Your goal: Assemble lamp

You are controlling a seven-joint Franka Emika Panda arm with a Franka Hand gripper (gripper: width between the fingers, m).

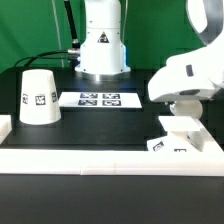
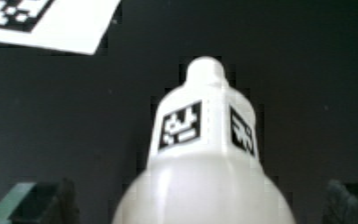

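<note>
Wrist view: the bulb (image 2: 202, 140) appears to lie on the dark table between the two fingers (image 2: 34, 200) of the gripper (image 2: 194, 202). The jaws are spread wide. A strip of bare table shows between each fingertip and the bulb's flank, so nothing is held. The bulb's long axis runs straight away from the hand, with its broad end nearest the camera. Its narrow tip points away from the lamp base (image 2: 43, 25). Only one tagged corner of the marker board shows, beyond the tip and off to one side, not touching it. The fingers therefore straddle the bulb across its width, which is the relation a closing move would turn on.

Exterior view: the arm (image 1: 190, 75) stands over the base (image 1: 170, 143), and the bulb shows just under the gripper. A raised white rim (image 1: 100, 160) runs just beside the base and limits room on that side. The marker board (image 1: 98, 98) and, farther off, the shade (image 1: 38, 97) lie well apart from the base toward the exterior view's left.
</note>
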